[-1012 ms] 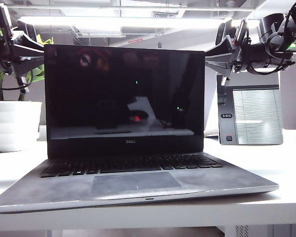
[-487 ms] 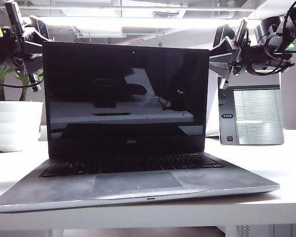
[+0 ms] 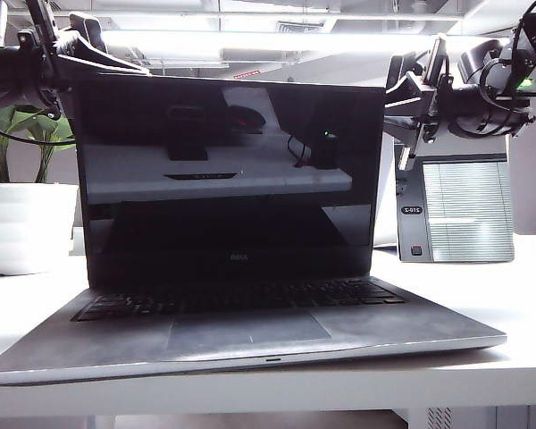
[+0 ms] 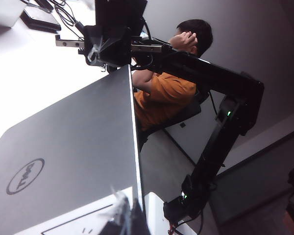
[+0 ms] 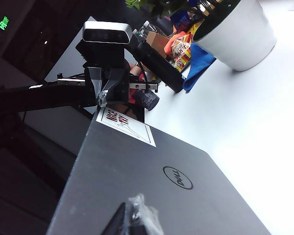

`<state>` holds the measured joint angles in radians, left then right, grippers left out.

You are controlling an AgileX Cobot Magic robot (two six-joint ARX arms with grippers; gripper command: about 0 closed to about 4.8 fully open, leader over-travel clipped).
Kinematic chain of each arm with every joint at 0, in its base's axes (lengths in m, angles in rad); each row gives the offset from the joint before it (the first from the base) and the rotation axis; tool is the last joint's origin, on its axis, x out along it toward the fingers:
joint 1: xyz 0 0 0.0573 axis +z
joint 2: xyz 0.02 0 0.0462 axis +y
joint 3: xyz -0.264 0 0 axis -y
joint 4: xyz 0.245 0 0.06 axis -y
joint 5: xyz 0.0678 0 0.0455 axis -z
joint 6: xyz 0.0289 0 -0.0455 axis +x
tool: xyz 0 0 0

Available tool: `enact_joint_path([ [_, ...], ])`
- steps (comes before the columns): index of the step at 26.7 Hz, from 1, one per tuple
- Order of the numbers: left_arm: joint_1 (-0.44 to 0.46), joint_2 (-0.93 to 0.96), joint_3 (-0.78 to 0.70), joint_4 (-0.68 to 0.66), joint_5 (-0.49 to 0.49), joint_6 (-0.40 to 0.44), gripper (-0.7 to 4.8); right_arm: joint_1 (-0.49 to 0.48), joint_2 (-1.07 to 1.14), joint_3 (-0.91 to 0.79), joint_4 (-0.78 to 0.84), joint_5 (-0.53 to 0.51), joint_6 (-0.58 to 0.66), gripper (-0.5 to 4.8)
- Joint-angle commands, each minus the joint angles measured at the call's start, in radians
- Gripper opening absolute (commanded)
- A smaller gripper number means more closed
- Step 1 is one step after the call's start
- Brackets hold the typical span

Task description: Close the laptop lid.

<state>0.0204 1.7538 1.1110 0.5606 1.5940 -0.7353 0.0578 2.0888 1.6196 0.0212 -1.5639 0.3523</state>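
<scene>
We saw the laptop (image 3: 250, 335) sitting square on the white table (image 3: 518, 295), its base flat and the laptop lid (image 3: 228, 170) standing close to upright, leaning slightly toward the keyboard, so the closing had barely begun. Our left gripper (image 3: 89, 49) sat at the lid's top corner on the exterior view's left, our right gripper (image 3: 411, 98) at the opposite top corner; each wrist view showed only a dark fingertip pressed against the silver back near the edge, and we could not tell how wide either pair of jaws stood. The main hazard, as we judged it, was uneven pushing: if one arm led the other, the thin panel could twist on its hinges. A fingertip could also slide off the smooth back (it looked slick) and let the lid drop hard onto the keys. Pushing too low or too fast could shove the whole base forward toward the table edge, which lay near
</scene>
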Motion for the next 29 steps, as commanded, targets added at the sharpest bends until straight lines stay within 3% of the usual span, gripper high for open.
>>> enact_joint_path([
  [1, -0.019, -0.006, -0.045, -0.004, 0.024, 0.006, -0.05, 0.002, -0.006, 0.001, -0.11, -0.01, -0.064, -0.01],
  [7, -0.02, -0.018, -0.152, 0.006, 0.023, 0.032, -0.05, 0.002, -0.006, 0.001, -0.426, -0.006, -0.346, -0.02],
  [12, -0.033, -0.032, -0.171, 0.003, 0.023, 0.049, -0.05, 0.002, -0.006, 0.001, -0.822, 0.096, -0.71, -0.01],
  [16, -0.058, -0.033, -0.198, -0.005, 0.023, 0.072, -0.05, 0.003, -0.006, 0.001, -1.024, 0.126, -0.902, -0.01],
  [20, -0.092, -0.033, -0.266, -0.005, 0.022, 0.11, -0.05, 0.015, -0.006, -0.001, -1.152, 0.198, -1.008, -0.01],
  [29, -0.101, -0.032, -0.4, -0.005, 0.019, 0.183, -0.05, 0.051, -0.006, -0.001, -1.258, 0.389, -1.038, -0.01],
])
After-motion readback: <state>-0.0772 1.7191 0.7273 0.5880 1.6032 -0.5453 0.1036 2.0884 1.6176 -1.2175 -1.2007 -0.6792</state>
